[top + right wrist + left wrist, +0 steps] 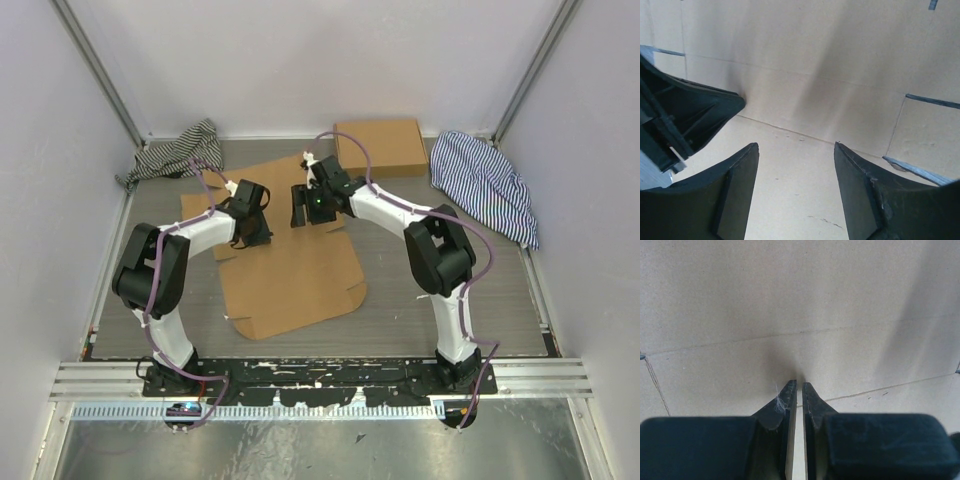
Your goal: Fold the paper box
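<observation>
Currently on record, 5 entries.

1. Paper box (295,275): plain brown cardboard, unfolded and lying open on the grey table (480,290). It sits in the middle between my 2 arms, and its near edge shows notched corners. Crease lines and cut slits run across it in both wrist views.

2. Left gripper (799,385): pointed down at the left part of the cardboard. My fingers (785,407) are drawn almost together, with only a thin slit between them. Their tips rest on the sheet just beside a crease line, and I see nothing pinched between them.

3. Right gripper (796,145): hanging over the cardboard's far middle, close beside the left one. My fingers (742,172) are spread wide with only bare cardboard showing between them. From the right wrist I see the left gripper's tip touching the sheet at a crease.

4. Second box (380,147): flat, brown and fully formed, at the far edge of the table, apart from the sheet.

5. Striped cloths, 2: one crumpled at the far left corner (172,150), one at the far right (485,180).
</observation>
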Tool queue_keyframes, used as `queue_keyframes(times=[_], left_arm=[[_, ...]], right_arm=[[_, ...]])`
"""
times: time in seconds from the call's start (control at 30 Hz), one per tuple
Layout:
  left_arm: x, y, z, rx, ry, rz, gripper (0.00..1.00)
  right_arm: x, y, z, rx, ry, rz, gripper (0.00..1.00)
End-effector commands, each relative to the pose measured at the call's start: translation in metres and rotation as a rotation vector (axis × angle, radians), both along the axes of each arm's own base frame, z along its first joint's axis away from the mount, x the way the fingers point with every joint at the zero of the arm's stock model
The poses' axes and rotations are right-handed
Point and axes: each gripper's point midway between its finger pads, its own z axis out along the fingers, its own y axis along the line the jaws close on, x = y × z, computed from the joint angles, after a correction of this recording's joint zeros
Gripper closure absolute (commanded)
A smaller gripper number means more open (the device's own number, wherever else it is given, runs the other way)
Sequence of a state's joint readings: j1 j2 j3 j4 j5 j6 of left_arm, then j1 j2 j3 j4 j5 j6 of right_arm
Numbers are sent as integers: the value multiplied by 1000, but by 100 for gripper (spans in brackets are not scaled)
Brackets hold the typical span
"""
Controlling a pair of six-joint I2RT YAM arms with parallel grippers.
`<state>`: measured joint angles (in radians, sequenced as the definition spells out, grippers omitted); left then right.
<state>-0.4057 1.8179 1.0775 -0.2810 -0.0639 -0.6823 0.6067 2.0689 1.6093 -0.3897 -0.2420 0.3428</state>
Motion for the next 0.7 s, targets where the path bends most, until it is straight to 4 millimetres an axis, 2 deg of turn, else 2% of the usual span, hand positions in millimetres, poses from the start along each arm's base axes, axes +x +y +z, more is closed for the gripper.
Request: queue_keyframes(times=[0.0,0.1,0.23,0.33,0.43,0.53,0.67], left_arm=[[-54,12,-47,71,222,-35,83],[-54,12,-47,72,223,-37,84],[-54,12,-48,74,228,-41,84],[-55,13,-48,78,227,-41,84],[-55,13,-48,81,228,-42,84],[-55,14,-48,82,227,-42,84],[-56,14,-48,82,227,-42,85]], right_arm=[[13,6,16,31,-53,-9,33],[21,-9,26,-17,-113,-77,32],[38,-47,32,-142,-168,-215,21],[48,-72,26,-179,-147,-278,16],[55,-93,9,-190,-82,-305,15],[58,-100,-7,-183,-46,-299,16],[56,-92,-20,-155,-24,-256,18]])
